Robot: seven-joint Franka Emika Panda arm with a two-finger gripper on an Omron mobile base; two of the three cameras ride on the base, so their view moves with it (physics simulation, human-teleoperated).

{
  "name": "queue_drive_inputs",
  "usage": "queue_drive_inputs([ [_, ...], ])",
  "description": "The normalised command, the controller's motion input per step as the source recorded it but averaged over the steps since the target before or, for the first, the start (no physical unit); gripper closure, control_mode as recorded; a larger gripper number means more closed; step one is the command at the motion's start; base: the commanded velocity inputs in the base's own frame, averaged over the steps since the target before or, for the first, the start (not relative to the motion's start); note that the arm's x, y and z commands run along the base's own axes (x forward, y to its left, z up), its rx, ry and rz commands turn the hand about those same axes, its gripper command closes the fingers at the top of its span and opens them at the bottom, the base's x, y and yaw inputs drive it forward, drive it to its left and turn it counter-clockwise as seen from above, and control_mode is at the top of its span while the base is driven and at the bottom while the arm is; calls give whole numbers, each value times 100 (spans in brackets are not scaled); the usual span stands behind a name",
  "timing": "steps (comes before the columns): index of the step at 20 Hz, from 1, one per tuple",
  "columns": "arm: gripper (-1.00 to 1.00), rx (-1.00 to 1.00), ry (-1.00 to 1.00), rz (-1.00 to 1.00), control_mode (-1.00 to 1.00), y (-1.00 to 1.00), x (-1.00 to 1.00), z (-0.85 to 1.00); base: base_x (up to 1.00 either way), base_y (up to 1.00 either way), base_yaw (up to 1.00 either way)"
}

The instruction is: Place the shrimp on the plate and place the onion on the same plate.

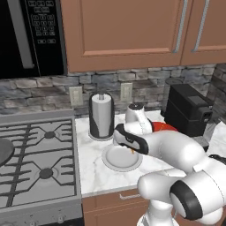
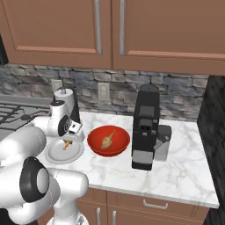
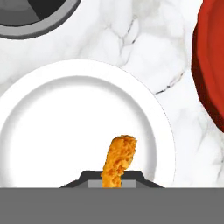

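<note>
Shrimp (image 3: 118, 161) pinched in the downward-pointing pincer (image 2: 67, 143), closed above the plate (image 3: 39, 131).

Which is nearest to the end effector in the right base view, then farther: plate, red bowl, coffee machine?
1. Plate: directly under the end effector, which holds the shrimp.
2. Red bowl: just to the right, holding the onion.
3. Coffee machine: farthest right.

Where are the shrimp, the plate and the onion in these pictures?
shrimp (image 3: 119, 159): hand view, middle of its orange body.
plate (image 3: 52, 131): hand view, bare white inner surface.
onion (image 2: 107, 141): right base view, tan bulb inside the red bowl.
</note>
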Motion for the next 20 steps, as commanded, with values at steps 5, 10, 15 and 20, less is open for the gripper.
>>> queue_drive_inputs([
  [5, 100, 0, 0, 0, -100, 0, 0, -22, 0, 0, 0],
  [10, 100, 0, 0, 0, -100, 0, 0, -28, 0, 0, 0],
  [15, 100, 0, 0, 0, -100, 0, 0, -27, 0, 0, 0],
  [20, 100, 0, 0, 0, -100, 0, 0, -16, 0, 0, 0],
])
